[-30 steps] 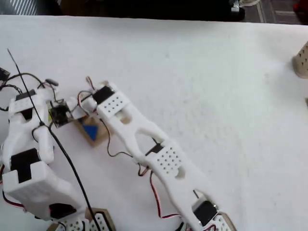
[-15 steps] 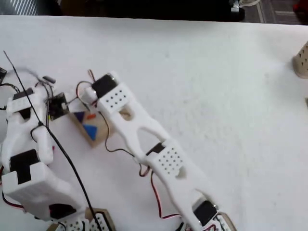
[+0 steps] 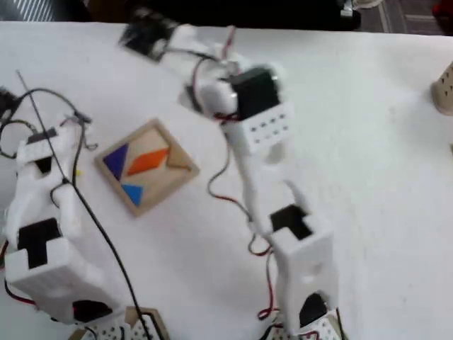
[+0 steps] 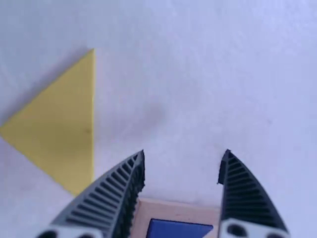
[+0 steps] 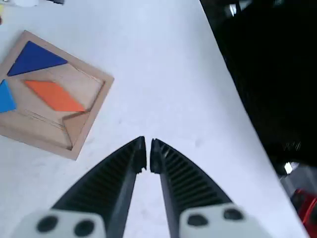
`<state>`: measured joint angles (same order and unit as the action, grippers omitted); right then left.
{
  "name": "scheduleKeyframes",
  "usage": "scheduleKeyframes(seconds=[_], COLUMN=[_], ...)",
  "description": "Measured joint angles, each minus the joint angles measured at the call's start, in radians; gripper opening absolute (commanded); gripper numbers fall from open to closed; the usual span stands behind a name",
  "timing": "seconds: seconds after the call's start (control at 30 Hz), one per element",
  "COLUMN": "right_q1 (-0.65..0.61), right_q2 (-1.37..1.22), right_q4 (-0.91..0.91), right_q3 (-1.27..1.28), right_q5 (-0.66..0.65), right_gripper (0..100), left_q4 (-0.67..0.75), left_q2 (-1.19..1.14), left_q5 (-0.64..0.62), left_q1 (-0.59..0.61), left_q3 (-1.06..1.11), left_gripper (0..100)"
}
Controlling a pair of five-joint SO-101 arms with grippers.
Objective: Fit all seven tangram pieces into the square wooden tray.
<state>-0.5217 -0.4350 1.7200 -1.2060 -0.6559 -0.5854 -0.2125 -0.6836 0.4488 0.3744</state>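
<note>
White worktop; yellow triangle (image 4: 59,129) at tray's (image 3: 181,161) nine o'clock, just beside the spread left gripper (image 4: 184,154); right gripper (image 5: 147,147), pressed together, well apart.

1. My left arm (image 3: 35,202) and right arm (image 3: 311,262) are white shells with black motor blocks.
2. Dot grids perforate the right arm's plates.
3. Red and black cables (image 3: 106,248) trail along me.
4. My left gripper (image 4: 184,153) and right gripper (image 5: 148,144) have black ribbed fingers.
</note>
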Motion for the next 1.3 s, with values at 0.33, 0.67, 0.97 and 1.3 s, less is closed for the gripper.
scheduleKeyframes(seconds=[0.33, 0.67, 0.97, 1.3], right_q1=[0.100, 0.256, 0.265, 0.313], right_q2=[0.528, 1.083, 1.323, 1.215], right_q4=[0.000, -0.230, -0.577, -0.750], right_q3=[0.736, 1.547, 2.180, 2.272], right_q5=[0.150, 0.158, 0.189, 0.244], right_gripper=[1.7, 1.7, 1.7, 1.7], left_q4=[-0.008, -0.158, -0.077, -0.048], left_q2=[0.000, 0.005, 0.180, 0.384], left_q5=[0.068, 0.292, 0.459, 0.465], left_q1=[-0.054, -0.242, -0.350, -0.565], left_q3=[0.000, 0.015, 0.221, 0.446], left_gripper=[24, 2, 2, 2])
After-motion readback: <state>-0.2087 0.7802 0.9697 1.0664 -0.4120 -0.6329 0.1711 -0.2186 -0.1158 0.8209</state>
